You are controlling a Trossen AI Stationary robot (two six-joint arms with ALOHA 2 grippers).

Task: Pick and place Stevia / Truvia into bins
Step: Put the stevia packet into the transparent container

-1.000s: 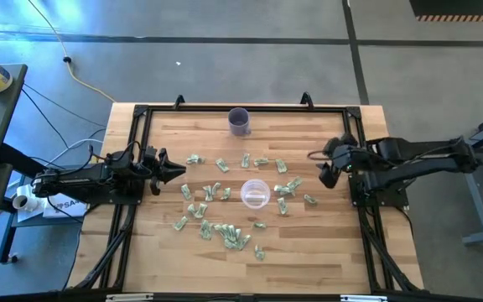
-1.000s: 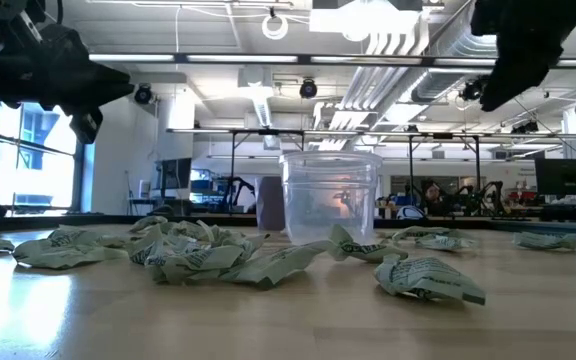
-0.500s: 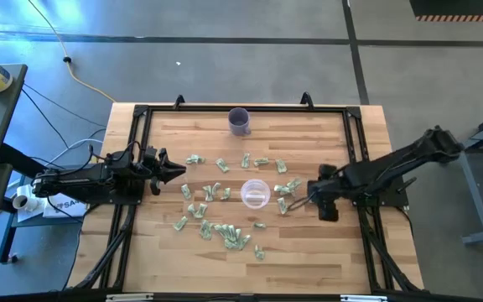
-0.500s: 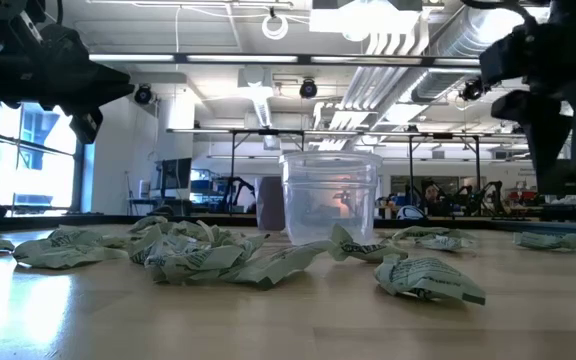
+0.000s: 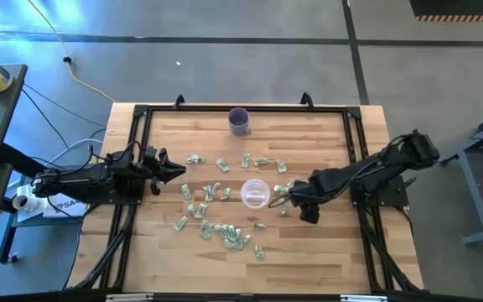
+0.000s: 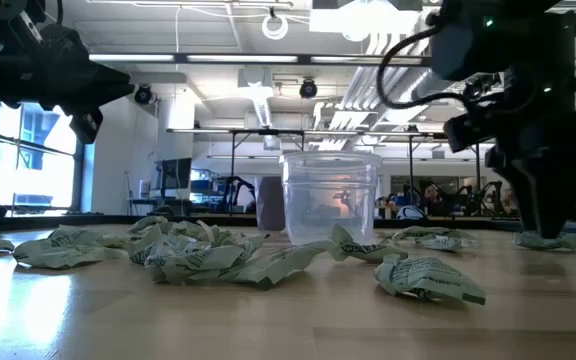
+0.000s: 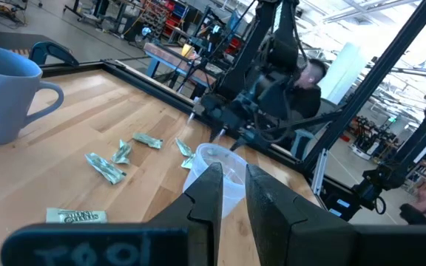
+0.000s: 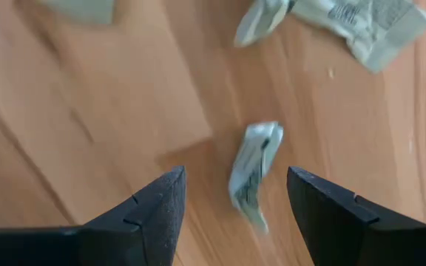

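Many crumpled pale green and white sachets (image 5: 225, 231) lie flat on the wooden table around the clear cup (image 5: 255, 194), which stands upright (image 6: 331, 195). My right gripper (image 5: 310, 198) is open, low over the table just right of the cup, pointing down. In the right wrist view its fingers stand on either side of one small sachet (image 8: 254, 174) without touching it. My left gripper (image 5: 174, 172) is partly open. It waits above the table's left side, pointing toward the cup (image 7: 217, 166).
An opaque purple cup (image 5: 239, 122) stands near the table's far edge. A black frame (image 5: 141, 113) runs around the tabletop. More sachets lie close to the right gripper (image 8: 361, 22). Bare wood shows along the near edge (image 5: 309, 260).
My right arm has swung from the table's right side, first toward the near edge and then left toward the clear cup. It has come down until its fingers stand low over the sachets right of the cup.
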